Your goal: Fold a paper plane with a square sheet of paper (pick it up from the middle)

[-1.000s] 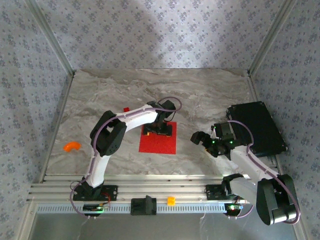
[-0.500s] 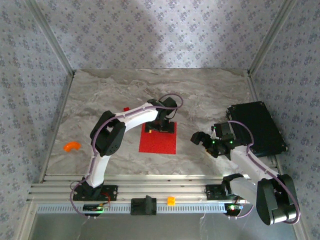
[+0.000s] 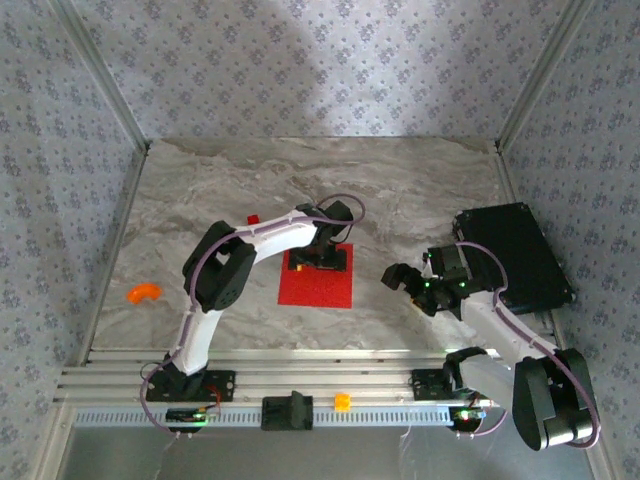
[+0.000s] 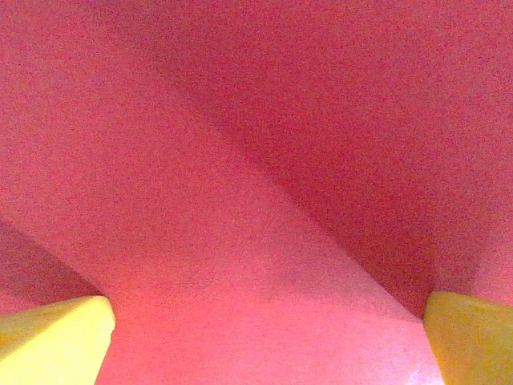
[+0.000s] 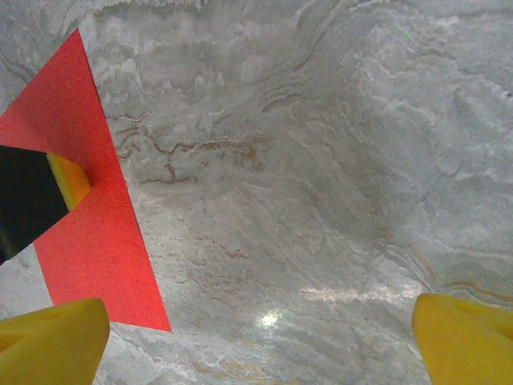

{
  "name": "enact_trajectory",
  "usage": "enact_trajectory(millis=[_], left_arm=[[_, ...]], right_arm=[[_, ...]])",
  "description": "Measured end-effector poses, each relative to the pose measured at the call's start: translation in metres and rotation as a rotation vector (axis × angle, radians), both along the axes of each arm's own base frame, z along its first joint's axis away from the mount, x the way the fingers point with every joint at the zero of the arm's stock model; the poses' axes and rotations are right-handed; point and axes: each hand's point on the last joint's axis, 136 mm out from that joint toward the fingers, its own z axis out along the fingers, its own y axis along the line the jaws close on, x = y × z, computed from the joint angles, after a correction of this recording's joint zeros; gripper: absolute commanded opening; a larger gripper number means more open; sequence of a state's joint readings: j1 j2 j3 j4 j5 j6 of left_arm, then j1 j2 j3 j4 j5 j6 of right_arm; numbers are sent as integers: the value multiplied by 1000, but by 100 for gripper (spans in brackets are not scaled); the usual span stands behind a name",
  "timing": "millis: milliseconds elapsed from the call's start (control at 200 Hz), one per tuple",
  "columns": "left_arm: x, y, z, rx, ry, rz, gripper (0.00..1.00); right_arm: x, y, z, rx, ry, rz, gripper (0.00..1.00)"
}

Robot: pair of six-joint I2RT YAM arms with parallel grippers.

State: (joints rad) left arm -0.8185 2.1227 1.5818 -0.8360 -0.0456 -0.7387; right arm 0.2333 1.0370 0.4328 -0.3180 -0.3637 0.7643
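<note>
Paper (image 3: pixel 318 288) is seen flat on the bench (image 3: pixel 420 190); the left tool (image 3: pixel 322 258) is spread wide over its far half, the right tool (image 3: pixel 397 277) held open, empty, nearby.

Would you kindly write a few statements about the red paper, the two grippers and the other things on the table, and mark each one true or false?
1. The left gripper is over the square sheet of paper with its jaws open. True.
2. The right gripper grips a corner of the sheet. False: it is open over the bare table, to the right of the sheet.
3. The sheet is already a narrow pointed dart. False: it lies flat and roughly square.
4. A black case lies at the table's right edge. True.
5. The orange curved piece lies on the sheet. False: it lies well to the sheet's left.
</note>
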Motion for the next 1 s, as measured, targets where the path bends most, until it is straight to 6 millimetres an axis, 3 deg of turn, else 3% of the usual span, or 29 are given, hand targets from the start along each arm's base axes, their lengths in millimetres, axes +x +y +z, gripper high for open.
enact_trajectory(millis=[470,765,1004], left_arm=[[0,2,1,-1,-10,8,89],[-3,1,4,-24,-11,-12,62],[-8,-7,11,-114,-30,-19,48]], right_arm=[[-1,4,8,16,-21,-3,99],[-1,5,11,20,-28,-20,99],[-8,3,12,2,-17,-23,99]])
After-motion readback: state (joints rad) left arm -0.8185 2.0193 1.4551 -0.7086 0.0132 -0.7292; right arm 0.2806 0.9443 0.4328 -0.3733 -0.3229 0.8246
